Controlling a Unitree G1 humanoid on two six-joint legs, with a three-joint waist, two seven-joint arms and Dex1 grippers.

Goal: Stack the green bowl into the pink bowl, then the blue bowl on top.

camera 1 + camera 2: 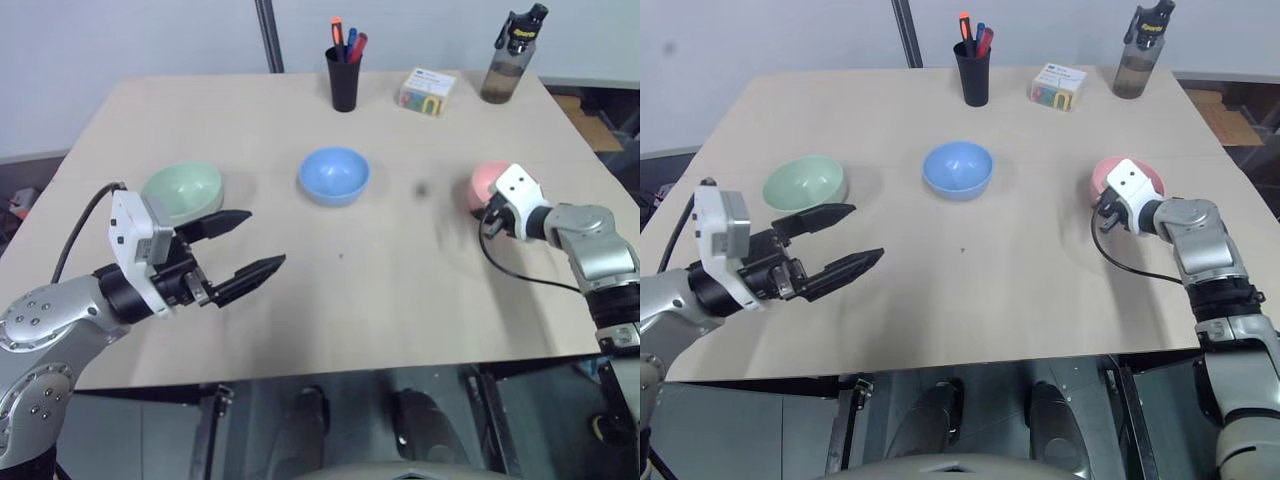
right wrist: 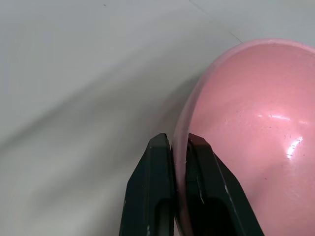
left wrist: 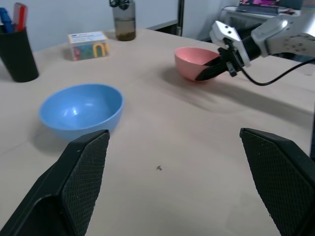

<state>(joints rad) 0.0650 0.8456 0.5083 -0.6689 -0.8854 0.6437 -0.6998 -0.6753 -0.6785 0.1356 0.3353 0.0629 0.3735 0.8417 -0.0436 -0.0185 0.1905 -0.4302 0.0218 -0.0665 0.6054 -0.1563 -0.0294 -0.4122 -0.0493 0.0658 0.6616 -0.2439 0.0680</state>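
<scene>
At table's 3 o'clock edge: right gripper [image 2: 179,142] pinched tight on rim of salmon-pink matte plastic bowl [image 1: 1118,176]. Sky-blue round plastic bowl [image 1: 334,175] at centre. Pale mint-green round plastic bowl [image 1: 183,192] at 9 o'clock; left gripper [image 1: 250,243] just beside it, spread wide, empty.

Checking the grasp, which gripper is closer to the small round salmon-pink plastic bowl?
Right. The right gripper is shut on the pink bowl's rim; the left gripper hangs open far across the table.

Your table [image 1: 400,310] carries the green bowl [image 1: 183,191] left, blue bowl [image 1: 334,175] centre, pink bowl [image 1: 1127,178] right, and far back a pen cup [image 1: 343,78], box [image 1: 427,91] and bottle [image 1: 510,60].
</scene>
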